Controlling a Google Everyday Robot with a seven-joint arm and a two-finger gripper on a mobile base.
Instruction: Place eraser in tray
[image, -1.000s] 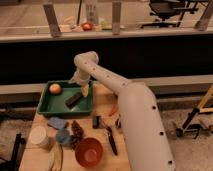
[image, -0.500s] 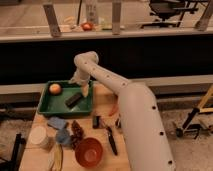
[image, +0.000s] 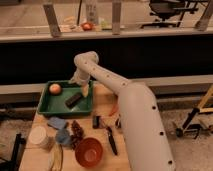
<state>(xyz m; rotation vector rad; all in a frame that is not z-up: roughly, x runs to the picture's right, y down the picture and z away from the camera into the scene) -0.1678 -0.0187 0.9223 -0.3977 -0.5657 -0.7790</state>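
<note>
The green tray (image: 54, 106) sits at the back left of the wooden table. The eraser (image: 73, 99), a small dark block, lies at a slant inside the tray near its right side. My gripper (image: 84, 90) hangs over the tray's right part, just above and to the right of the eraser's upper end; whether it touches the eraser I cannot tell. An orange round fruit (image: 55, 88) lies in the tray's back left corner.
In front of the tray are a red-orange bowl (image: 89, 151), a black-handled knife (image: 111, 140), a small upright black object (image: 96, 121), blue items (image: 57, 122), a white round lid (image: 39, 136) and a banana (image: 56, 158). My arm (image: 135, 120) spans the table's right side.
</note>
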